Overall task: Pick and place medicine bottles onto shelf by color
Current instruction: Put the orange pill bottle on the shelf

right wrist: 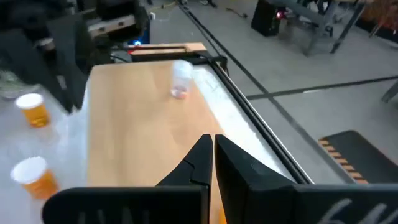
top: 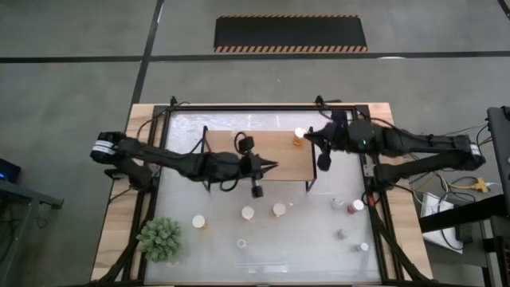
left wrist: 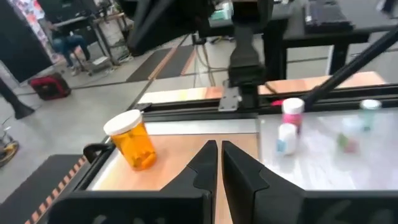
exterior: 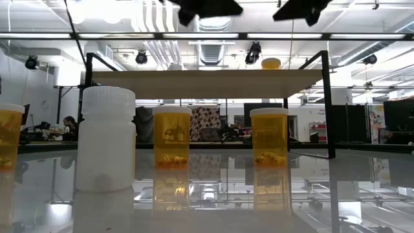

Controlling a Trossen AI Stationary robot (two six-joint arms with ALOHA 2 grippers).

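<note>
The shelf (top: 259, 155) stands mid-table, a light-wood board on black legs. One orange medicine bottle (top: 300, 135) stands on its far right corner (left wrist: 132, 140). A small clear bottle (right wrist: 181, 78) stands toward the board's far left end. My left gripper (top: 275, 166) hovers shut over the shelf's right half, pointing right. My right gripper (top: 308, 137) is shut (right wrist: 211, 149), above the shelf's right end beside that bottle. Other bottles stand on the table (top: 248, 212), (top: 279, 209), (top: 199, 222).
A green spiky plant (top: 161, 237) sits at the near left. Small bottles cluster at the near right (top: 357, 205), (top: 343, 233). A white bottle (exterior: 107, 139) and orange ones (exterior: 172, 137), (exterior: 268, 136) stand before the shelf's near edge.
</note>
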